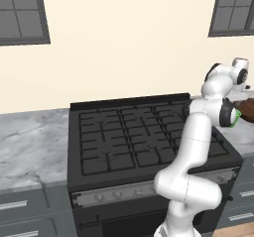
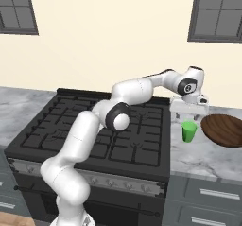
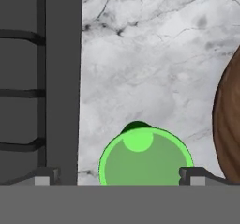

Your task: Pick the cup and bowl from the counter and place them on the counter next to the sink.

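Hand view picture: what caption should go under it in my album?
Open gripper hovers over the green cup on the marble counter, between stove and wooden bowl.

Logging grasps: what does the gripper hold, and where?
Nothing: the gripper hangs open above the small green tapered cup, fingertips apart.

On my feed the cup [image 2: 189, 131] is a plain bright green, paler at its inner bottom in the hand view. The bowl [image 2: 224, 130] shows dark brown wood grain with fine streaks. I see the counter [image 3: 150, 59] as grey-white marble with darker veins, over dark grey cabinets [image 2: 208, 204]. The stove [image 2: 94, 126] is black with black grates. The wall [image 1: 124, 42] is cream, and the window frames [image 1: 20, 13] are grey.
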